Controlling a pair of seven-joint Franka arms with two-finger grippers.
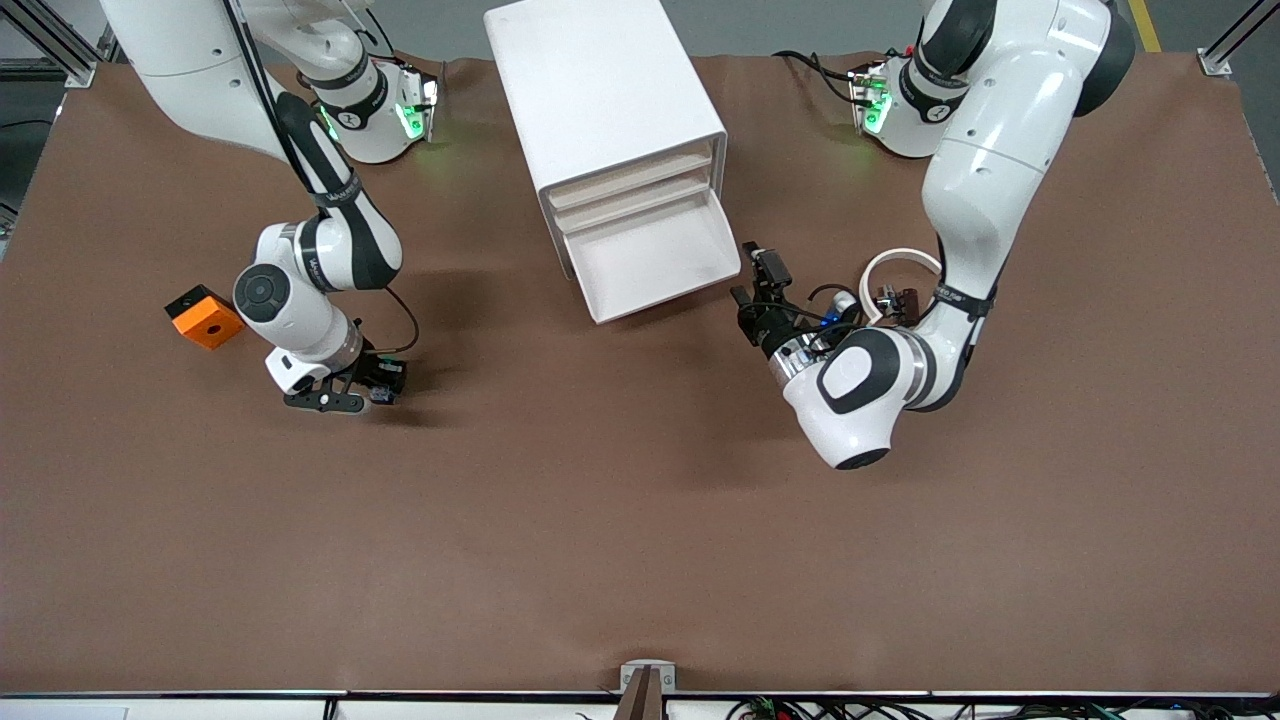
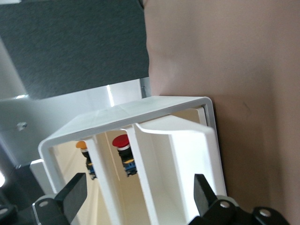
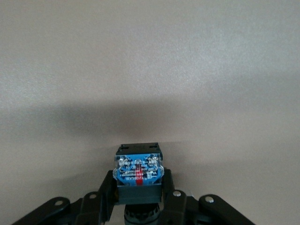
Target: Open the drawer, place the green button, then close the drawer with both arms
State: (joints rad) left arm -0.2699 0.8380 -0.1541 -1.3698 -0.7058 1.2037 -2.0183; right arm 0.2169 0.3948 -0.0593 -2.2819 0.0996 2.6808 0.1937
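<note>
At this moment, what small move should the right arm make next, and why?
Probably lift. The right gripper is shut on the button low at the table, and the drawer already stands pulled out, with the left gripper open beside it. Raising the button clears the way toward the drawer.

button cap: the button (image 3: 138, 172) shows only its blue base in the right wrist view; the cap is hidden between the right pincer (image 3: 139, 199) fingers.
cabinet (image 1: 603, 110): back end cut by the front view's top edge.
drawer (image 2: 176, 168): front runs off the left wrist view.
</note>
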